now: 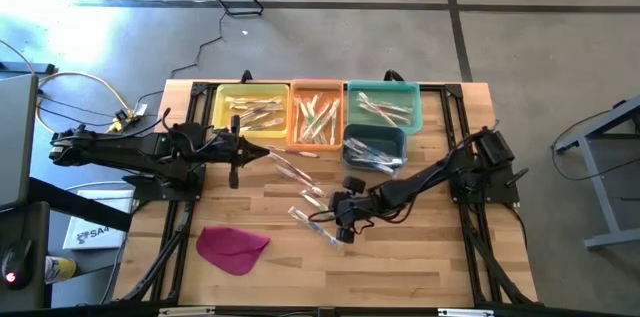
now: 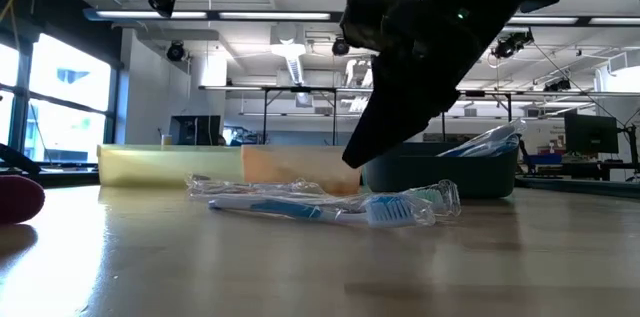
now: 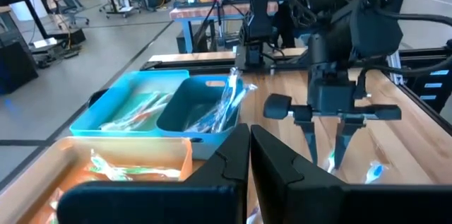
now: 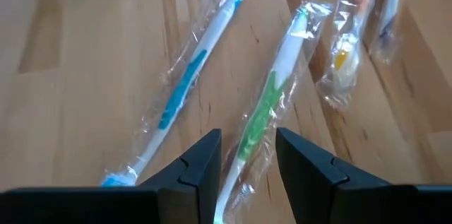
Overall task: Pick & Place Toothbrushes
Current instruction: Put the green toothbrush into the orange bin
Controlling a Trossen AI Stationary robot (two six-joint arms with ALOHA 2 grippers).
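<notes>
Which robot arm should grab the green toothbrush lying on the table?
The right one, probably. The right pincer hangs open directly over the green toothbrush, one finger on either side of it. The left pincer waits off by the yellow bin, away from the loose brushes.

The left gripper (image 3: 249, 155) sits low in front, its two dark fingers (image 3: 282, 174) nearly closed with only a thin slit between them. Beyond them an orange bin (image 3: 120, 164) holds wrapped toothbrushes (image 3: 134, 172). Past it stand a light blue bin (image 3: 116, 100) and a dark teal bin (image 3: 205, 114), both with wrapped brushes, some sticking up over the teal rim. Across the wooden table (image 3: 395, 132) the right gripper (image 3: 325, 150) points down, fingers apart, just above more brushes (image 3: 372, 173).
</notes>
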